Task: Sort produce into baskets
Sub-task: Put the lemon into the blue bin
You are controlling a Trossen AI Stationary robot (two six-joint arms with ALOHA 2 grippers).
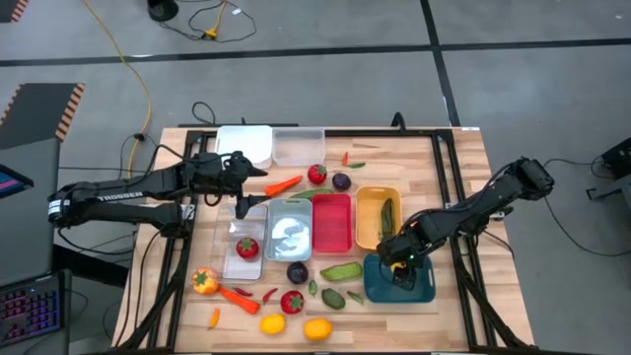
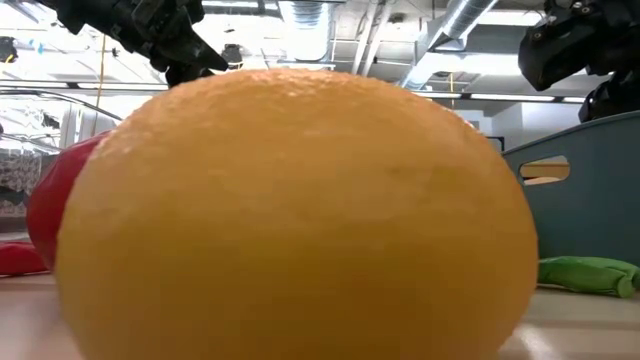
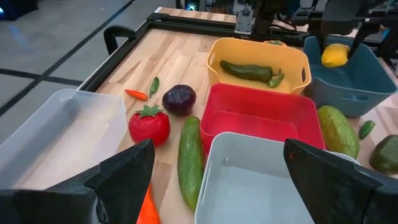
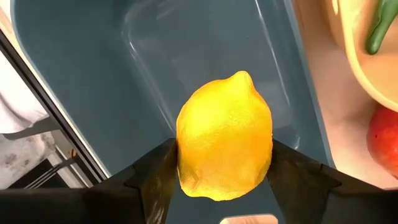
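Teal plastic is filling most of the right wrist view, where the right gripper (image 4: 225, 165) is squeezing a lemon (image 4: 225, 144) between its fingers directly above the teal bin (image 1: 426, 288), at the lower right of the high view. That bin's floor is showing bare, so the lemon is not yet dropped.

Sorting seems less than half done. A tomato (image 1: 247, 248) is already lying in the clear bin (image 1: 240, 264) at lower centre-left, and one green pepper (image 3: 249, 70) is lying in the yellow bin (image 3: 217, 59). The silver-grey bin (image 1: 288, 232), the red bin (image 1: 331, 223), the white bin (image 1: 245, 144) and the second clear bin (image 1: 298, 147) at the top are all looking empty.

Seven bins are standing on the table (image 1: 455, 177) in all. Still loose on the wood, as far as I can count from above: two tomatoes or strawberries, two purple plums, two carrots, two yellow-orange citrus fruits along the bottom edge, one cucumber (image 3: 190, 160), one yellow-orange pepper at lower left, roughly three larger green pieces, and several tiny chilies and pods too small to count surely. One citrus fruit (image 2: 300, 215) is blocking nearly the whole low view.

Over the gap between the white bin and the silver-grey bin, left of centre, the left gripper (image 3: 217, 180) is hanging with its fingers spread wide and nothing between them.
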